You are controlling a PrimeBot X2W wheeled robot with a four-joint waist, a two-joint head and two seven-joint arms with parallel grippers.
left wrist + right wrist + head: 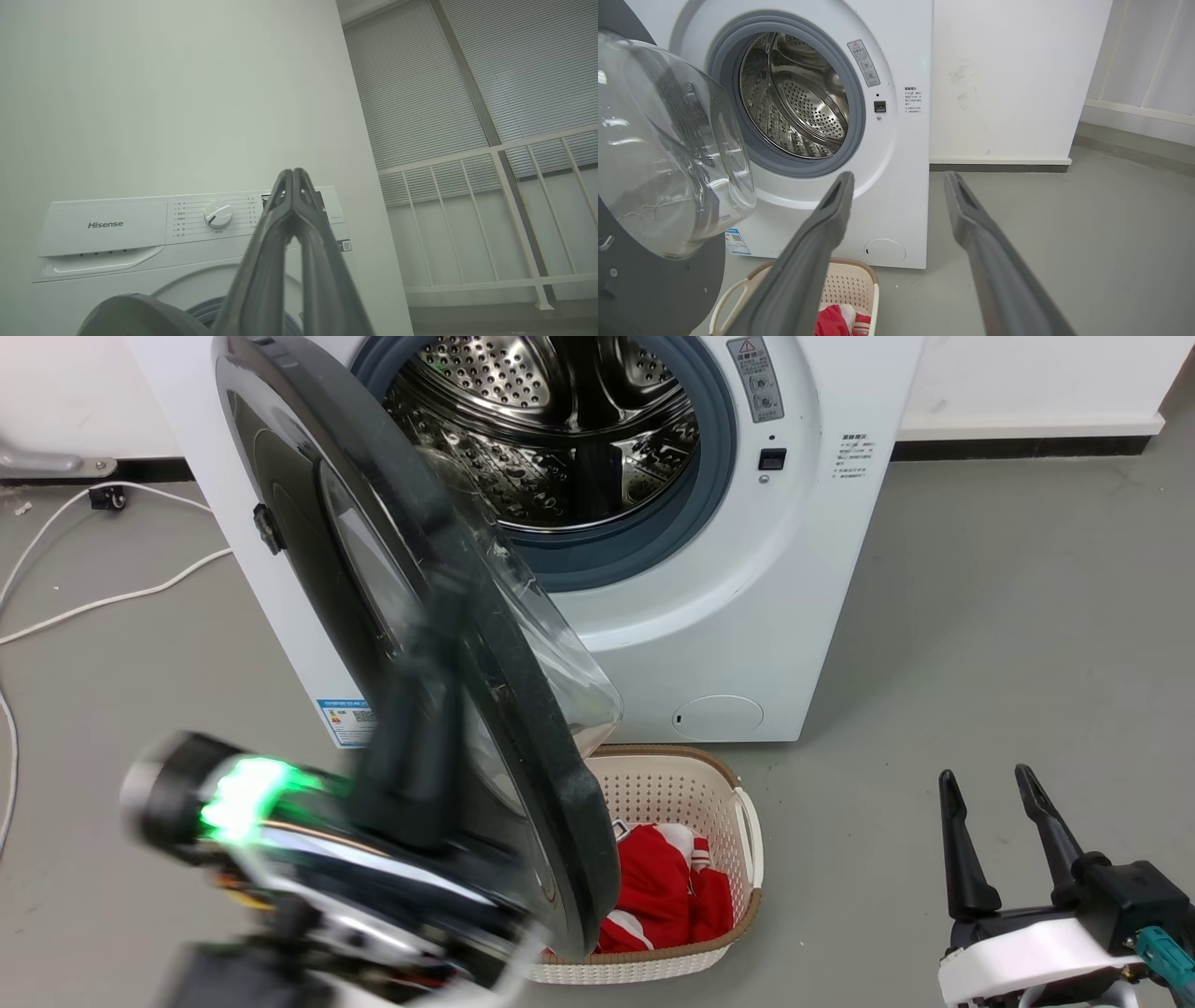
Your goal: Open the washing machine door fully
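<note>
The white washing machine [738, 616] [903, 60] stands with its steel drum exposed. The washing machine door [308, 523], black with a clear glass bowl [668, 140], hangs swung out from its hinge on the left, almost edge-on in the head view. My left gripper [446, 635] is blurred and lies across the door's rim. In the left wrist view this gripper [293, 173] is shut with nothing between its fingers, the door's rim [135, 317] is at lower left and the machine's control panel [107, 224] behind. My right gripper [986, 775] [899, 179] is open, low on the right, apart from the machine.
A cream laundry basket [686, 784] [852, 284] holding red cloth [663, 887] sits on the floor under the open door. White cables [93, 602] run across the floor at the left. Bare grey floor [1008, 616] lies to the machine's right, with a white railing [514, 210] beyond.
</note>
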